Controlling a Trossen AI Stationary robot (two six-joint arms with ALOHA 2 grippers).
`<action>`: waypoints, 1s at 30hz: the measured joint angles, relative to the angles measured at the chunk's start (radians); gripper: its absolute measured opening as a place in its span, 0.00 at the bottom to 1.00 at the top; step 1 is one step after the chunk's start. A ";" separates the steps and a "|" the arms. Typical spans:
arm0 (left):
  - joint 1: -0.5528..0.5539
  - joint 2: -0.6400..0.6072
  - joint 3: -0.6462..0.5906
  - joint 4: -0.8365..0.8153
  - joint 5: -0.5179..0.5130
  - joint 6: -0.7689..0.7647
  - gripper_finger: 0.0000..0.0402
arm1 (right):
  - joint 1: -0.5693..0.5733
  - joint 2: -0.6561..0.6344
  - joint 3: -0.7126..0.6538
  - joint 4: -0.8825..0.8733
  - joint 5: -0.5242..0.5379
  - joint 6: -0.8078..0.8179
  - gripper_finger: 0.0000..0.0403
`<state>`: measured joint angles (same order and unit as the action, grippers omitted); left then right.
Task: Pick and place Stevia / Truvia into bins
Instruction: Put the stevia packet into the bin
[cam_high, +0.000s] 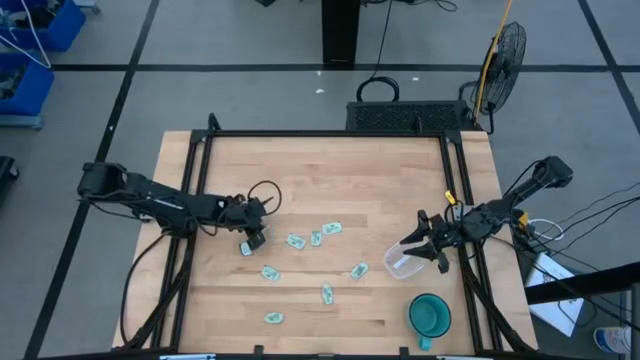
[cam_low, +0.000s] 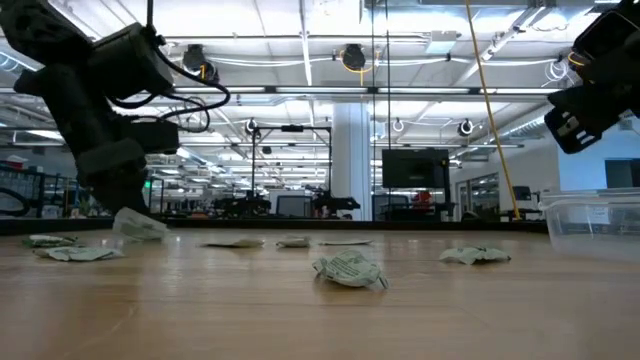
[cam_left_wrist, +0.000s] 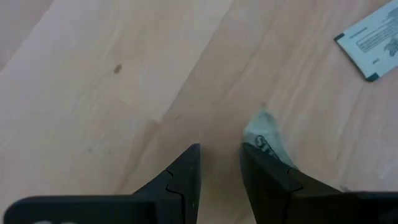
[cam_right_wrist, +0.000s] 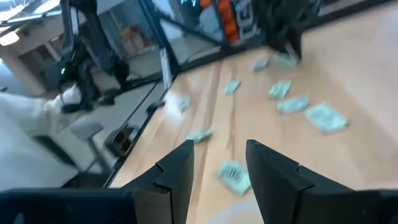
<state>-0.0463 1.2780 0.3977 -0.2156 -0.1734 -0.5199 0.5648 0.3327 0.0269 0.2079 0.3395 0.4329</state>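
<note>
Packet (cam_left_wrist: 268, 138) half-hidden by L gripper (cam_left_wrist: 219, 169)

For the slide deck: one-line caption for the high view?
Left gripper at a sweetener packet; right gripper over the clear tub; more packets scattered mid-table.

On the surface (cam_high: 330, 170) the packets (cam_high: 316, 238) lay scattered across the middle and near part, between the two arms. The left pincer (cam_high: 252, 240) sat at the left end of that scatter, just over one packet (cam_high: 247, 248), with the other packets to its right. The tub (cam_high: 402, 263) stood near the right edge, right of the packets, with the right pincer (cam_high: 432, 252) just beside it. The cup (cam_high: 430, 315) stood nearer the front edge than the tub, close to the front right corner.
</note>
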 joint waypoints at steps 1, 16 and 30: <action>0.000 0.006 0.000 0.004 0.000 0.009 0.29 | 0.000 0.009 0.000 0.028 0.023 -0.022 0.35; -0.021 -0.143 -0.002 0.067 0.062 0.005 0.29 | -0.001 0.122 0.000 0.222 0.185 -0.081 0.35; -0.132 -0.148 -0.002 0.003 -0.112 0.102 0.29 | -0.001 0.160 0.000 0.241 0.184 -0.088 0.35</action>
<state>-0.1782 1.1301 0.3962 -0.2122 -0.2855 -0.4178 0.5640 0.4931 0.0269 0.4490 0.5236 0.3444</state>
